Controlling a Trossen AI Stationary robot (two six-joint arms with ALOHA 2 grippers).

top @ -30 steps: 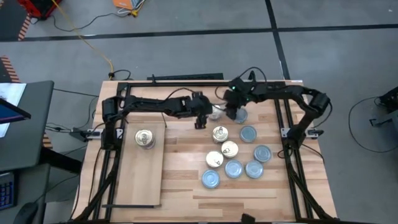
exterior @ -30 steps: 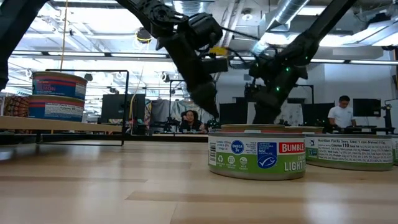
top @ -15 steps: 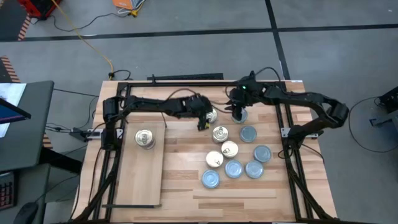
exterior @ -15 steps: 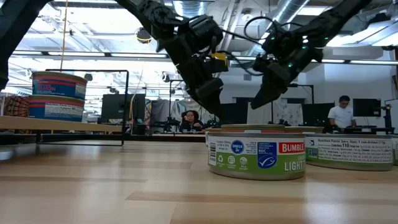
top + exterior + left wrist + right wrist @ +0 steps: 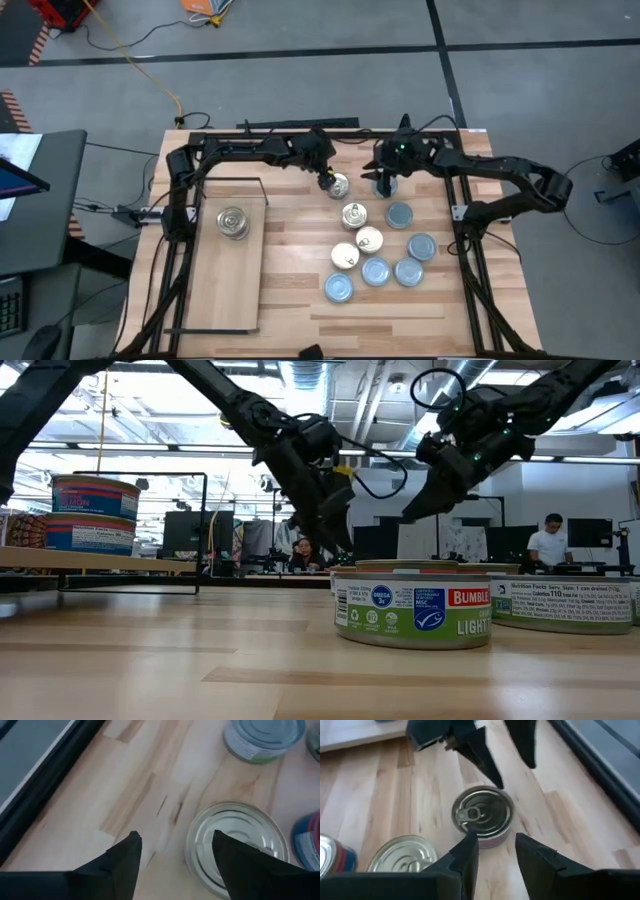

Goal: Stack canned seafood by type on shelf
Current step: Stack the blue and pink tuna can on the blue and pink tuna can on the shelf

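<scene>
A tin with a pull-ring top (image 5: 338, 186) (image 5: 482, 815) stands alone on the table near the far edge, between my two grippers. My left gripper (image 5: 325, 178) (image 5: 175, 847) hangs open just left of it, one finger over its rim, clear of the table in the low view. My right gripper (image 5: 385, 182) (image 5: 495, 850) hovers to its right, open a narrow gap with nothing in it. Several more tins (image 5: 372, 250), gold-topped and blue-topped, stand grouped at the table's middle right. Two tins (image 5: 232, 222) (image 5: 95, 515) stand stacked on the pale shelf board (image 5: 225, 290).
The shelf's thin black wire frame (image 5: 235, 182) stands at its far end, close to my left arm. The dark frame rail (image 5: 300, 135) runs along the table's far edge. In the low view a green-labelled tin (image 5: 412, 605) stands nearest, with people in the room behind.
My right gripper has risen from beside the lone tin. My left arm has swung toward the table's far edge, and its gripper now hangs at the lone tin's left side.
</scene>
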